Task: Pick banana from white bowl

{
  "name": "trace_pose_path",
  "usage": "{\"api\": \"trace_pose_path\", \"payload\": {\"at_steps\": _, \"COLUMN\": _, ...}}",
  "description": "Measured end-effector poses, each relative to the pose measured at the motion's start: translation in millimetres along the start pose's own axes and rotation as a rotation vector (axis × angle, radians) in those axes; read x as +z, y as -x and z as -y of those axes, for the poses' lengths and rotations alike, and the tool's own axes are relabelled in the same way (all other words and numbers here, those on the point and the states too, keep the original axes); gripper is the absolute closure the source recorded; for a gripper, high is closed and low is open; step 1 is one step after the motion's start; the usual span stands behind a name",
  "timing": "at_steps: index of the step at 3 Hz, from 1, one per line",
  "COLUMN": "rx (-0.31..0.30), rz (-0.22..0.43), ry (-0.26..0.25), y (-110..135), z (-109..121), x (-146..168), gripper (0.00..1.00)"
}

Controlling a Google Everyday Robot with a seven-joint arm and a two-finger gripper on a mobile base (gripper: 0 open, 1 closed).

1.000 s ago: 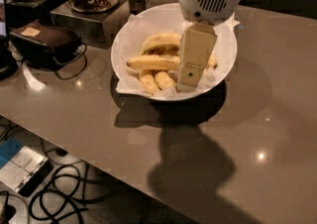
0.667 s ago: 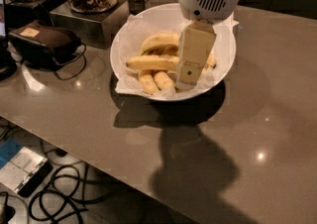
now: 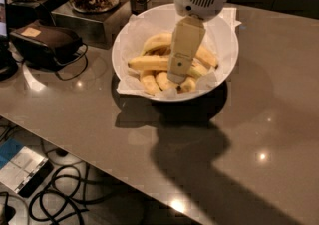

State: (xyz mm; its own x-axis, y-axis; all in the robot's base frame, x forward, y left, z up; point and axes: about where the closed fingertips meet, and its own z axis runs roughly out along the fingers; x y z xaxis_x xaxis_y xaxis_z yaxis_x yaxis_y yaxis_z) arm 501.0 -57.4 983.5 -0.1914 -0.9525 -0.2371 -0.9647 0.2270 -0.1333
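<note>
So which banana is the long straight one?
The banana lying across the middle of the white bowl, tip pointing left in the picture. The others are curved or short and stubby. The gripper hangs at its right end.

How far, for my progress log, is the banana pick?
Done: the hand is over the white bowl, above the banana. In hand: the reach down to it, not yet made. Left: grasping and lifting out the banana, which lies among other bananas.

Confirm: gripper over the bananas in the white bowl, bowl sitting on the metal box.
No. Camera view: the gripper is over the bananas in the white bowl, but the bowl sits on the brown countertop beside the metal box.
</note>
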Motion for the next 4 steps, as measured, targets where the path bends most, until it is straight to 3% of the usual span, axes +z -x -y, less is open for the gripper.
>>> {"api": "trace_pose_path", "payload": {"at_steps": 1, "rx": 0.024, "rz": 0.002, "ry": 0.046, "y": 6, "z": 13, "x": 17, "gripper": 0.16}}
{"api": "trace_pose_path", "payload": {"at_steps": 2, "rx": 0.038, "rz": 0.003, "ry": 0.081, "y": 12, "z": 19, "x": 29, "gripper": 0.17}}
{"api": "trace_pose_path", "payload": {"at_steps": 4, "rx": 0.058, "rz": -0.015, "ry": 0.11, "y": 17, "z": 27, "x": 47, "gripper": 0.32}}
